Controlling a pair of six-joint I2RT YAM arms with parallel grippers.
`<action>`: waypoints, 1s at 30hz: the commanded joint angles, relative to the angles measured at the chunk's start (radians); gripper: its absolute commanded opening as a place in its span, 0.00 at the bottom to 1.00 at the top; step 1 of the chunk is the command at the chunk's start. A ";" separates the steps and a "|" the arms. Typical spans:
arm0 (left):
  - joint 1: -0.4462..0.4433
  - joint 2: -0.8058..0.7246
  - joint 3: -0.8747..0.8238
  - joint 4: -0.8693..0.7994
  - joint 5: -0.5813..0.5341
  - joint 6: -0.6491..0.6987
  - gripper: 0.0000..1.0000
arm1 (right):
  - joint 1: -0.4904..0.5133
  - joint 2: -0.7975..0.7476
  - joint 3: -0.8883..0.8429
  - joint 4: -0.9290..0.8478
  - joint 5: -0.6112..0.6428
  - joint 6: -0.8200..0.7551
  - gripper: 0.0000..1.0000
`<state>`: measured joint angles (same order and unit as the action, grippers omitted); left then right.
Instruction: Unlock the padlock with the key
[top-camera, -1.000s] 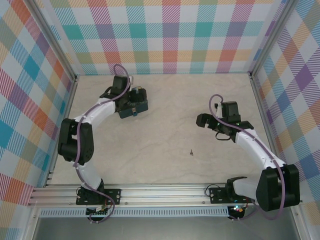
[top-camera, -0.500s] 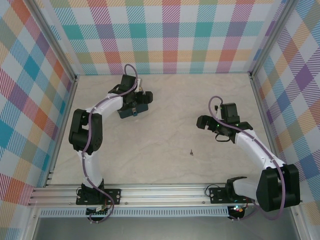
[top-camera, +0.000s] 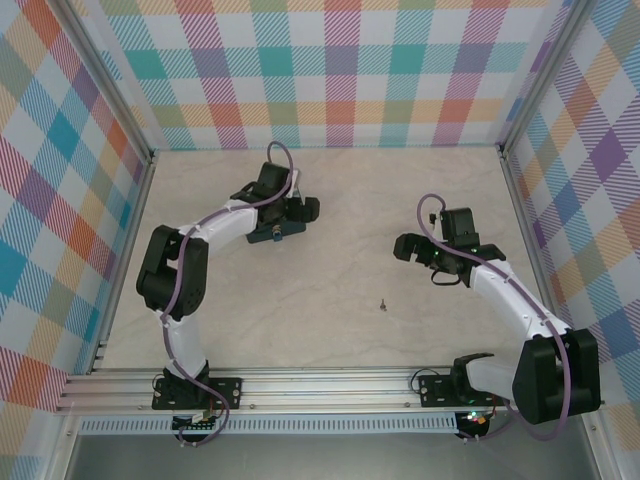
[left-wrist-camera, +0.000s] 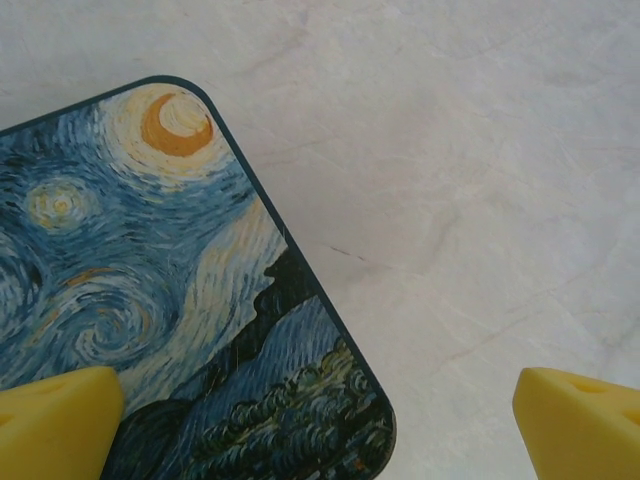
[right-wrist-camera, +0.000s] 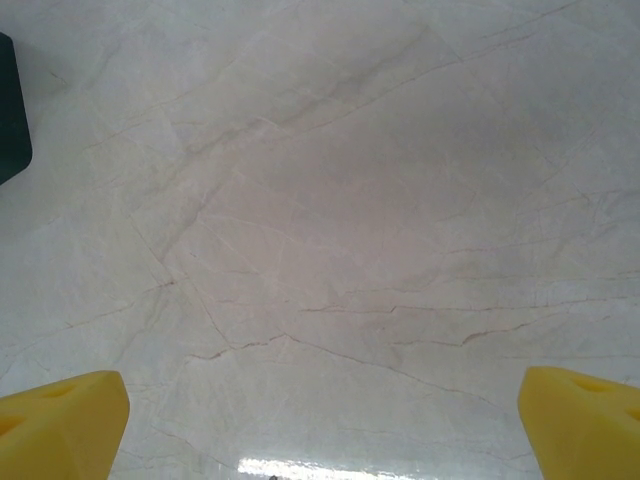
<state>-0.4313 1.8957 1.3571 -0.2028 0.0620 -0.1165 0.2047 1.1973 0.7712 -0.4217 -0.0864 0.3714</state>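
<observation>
Two arms reach out from the near edge. Nearest to me on the table (top-camera: 330, 330) lies the key (top-camera: 382, 303), a dark speck on the pale veined surface at about 5 o'clock from the table's middle, touching nothing.

Toward 1 o'clock from the key hangs the right hand (top-camera: 425, 258), well apart from it. In its wrist view the yellow fingertips (right-wrist-camera: 60, 425) sit at the two bottom corners with bare table between them, so this hand is spread wide and empty.

Farther back, at about 11 o'clock from the middle, the left hand (top-camera: 292, 212) is over the Starry Night tin (left-wrist-camera: 150, 300). Its wrist view looks down on the painted lid, with the crescent moon toward 11 o'clock and a rounded corner near 6 o'clock. One fingertip overlaps the lid at lower left and the other is over bare table at lower right, so this hand is also apart and grips nothing. I cannot tell whether it touches the lid.

From above, a small pale-blue spot at the tin's near edge looks like the padlock (top-camera: 277, 238), too small for me to read its shackle.
</observation>
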 joint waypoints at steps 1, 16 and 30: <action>-0.065 -0.027 -0.073 -0.093 0.001 -0.086 1.00 | 0.014 -0.009 0.009 -0.062 -0.038 0.016 1.00; -0.230 -0.058 -0.094 0.007 -0.001 -0.236 1.00 | 0.219 0.068 -0.030 -0.265 -0.082 0.162 0.82; -0.215 -0.090 0.049 -0.048 0.004 -0.176 1.00 | 0.369 0.289 0.040 -0.230 -0.013 0.201 0.63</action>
<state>-0.6476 1.8645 1.3930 -0.2138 0.0681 -0.3172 0.5606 1.4647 0.7696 -0.6483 -0.1226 0.5625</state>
